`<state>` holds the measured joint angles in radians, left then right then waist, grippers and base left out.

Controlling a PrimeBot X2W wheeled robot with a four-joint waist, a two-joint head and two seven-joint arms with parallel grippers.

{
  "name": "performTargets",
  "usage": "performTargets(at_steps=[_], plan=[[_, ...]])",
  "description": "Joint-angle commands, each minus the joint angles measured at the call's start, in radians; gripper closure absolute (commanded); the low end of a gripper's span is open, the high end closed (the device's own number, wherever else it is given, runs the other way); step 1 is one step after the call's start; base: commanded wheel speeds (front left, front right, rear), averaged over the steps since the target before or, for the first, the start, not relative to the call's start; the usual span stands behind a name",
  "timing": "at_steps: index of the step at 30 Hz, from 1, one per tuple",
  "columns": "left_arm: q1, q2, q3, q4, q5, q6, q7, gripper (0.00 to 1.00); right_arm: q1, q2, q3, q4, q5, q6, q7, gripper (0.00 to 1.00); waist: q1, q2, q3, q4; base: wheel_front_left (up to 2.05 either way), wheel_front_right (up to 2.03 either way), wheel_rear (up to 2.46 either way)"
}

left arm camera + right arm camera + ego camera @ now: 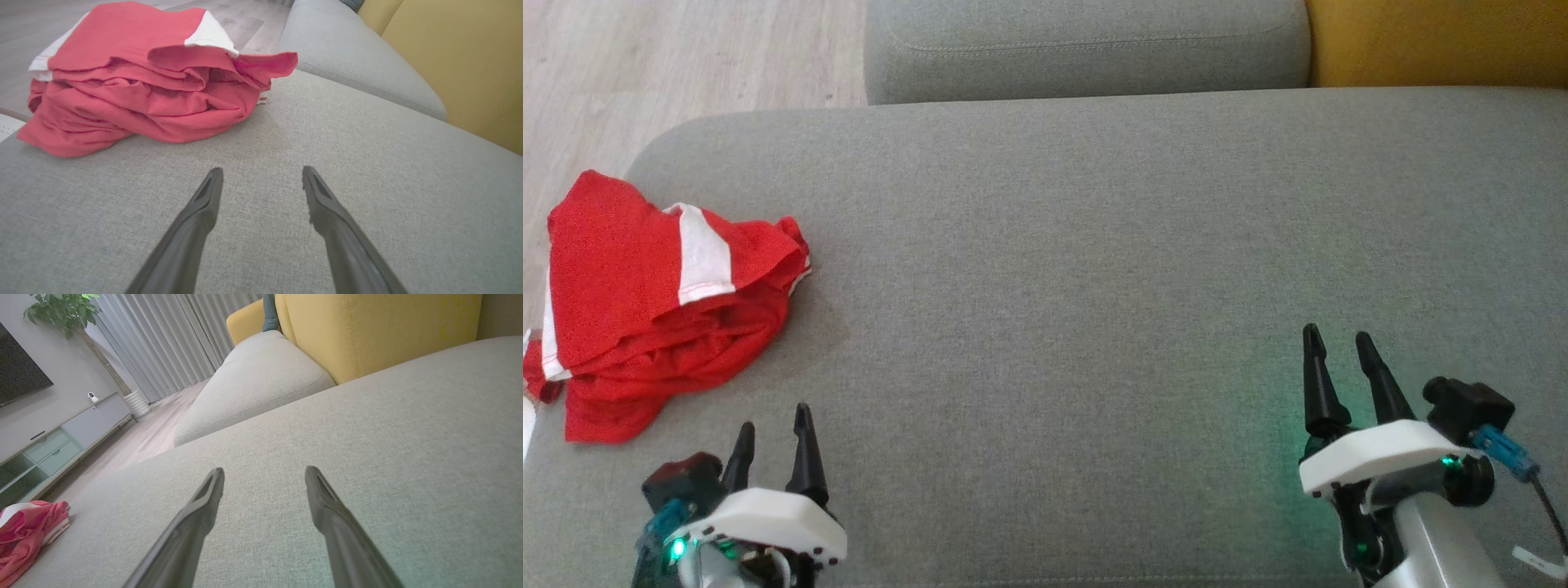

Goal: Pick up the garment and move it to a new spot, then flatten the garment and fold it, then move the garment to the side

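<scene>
The garment (pixel 662 310) is a red top with white stripes, lying crumpled in a heap at the left end of the grey sofa seat (pixel 1094 269). In the left wrist view the garment (pixel 151 81) sits ahead and to the left of my fingers. My left gripper (pixel 774 416) hovers open just in front of the heap, a short way from its near edge, with nothing between its fingers (pixel 204 200). Far to the right, my right gripper (pixel 1339 343) is open and empty above bare cushion. The garment (pixel 28 526) shows at the lower left of the right wrist view.
A second grey cushion (pixel 1086 49) lies beyond the seat, with a yellow backrest (pixel 1437 41) at the far right. Wooden floor (pixel 670 65) runs past the seat's left edge. A cabinet (pixel 53 445), a plant and curtains stand across the room.
</scene>
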<state>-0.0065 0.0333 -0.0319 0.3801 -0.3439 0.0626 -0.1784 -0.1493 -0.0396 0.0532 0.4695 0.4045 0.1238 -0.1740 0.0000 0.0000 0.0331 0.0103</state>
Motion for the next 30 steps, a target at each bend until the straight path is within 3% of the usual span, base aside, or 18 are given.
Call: performTargets(at_steps=[1,25,30], plan=[[-0.057,0.019,0.017,-0.033,0.038,0.009,-0.016,0.00,-0.056,-0.008,0.025,-0.024,-0.040,0.006,-0.019,0.00,0.0000,0.0000,0.000,-0.001,0.00,0.00,0.00],[-0.060,0.022,0.005,-0.030,0.314,0.070,-0.083,0.00,-0.096,-0.011,0.031,0.026,-0.331,0.007,-0.087,0.00,0.0000,0.0000,0.015,-0.013,0.00,0.00,0.00],[-0.062,0.021,0.007,-0.031,0.316,0.073,-0.083,0.00,-0.097,-0.011,0.014,0.026,-0.337,0.007,-0.088,0.00,0.0000,0.0000,0.022,-0.020,0.00,0.00,0.00]])
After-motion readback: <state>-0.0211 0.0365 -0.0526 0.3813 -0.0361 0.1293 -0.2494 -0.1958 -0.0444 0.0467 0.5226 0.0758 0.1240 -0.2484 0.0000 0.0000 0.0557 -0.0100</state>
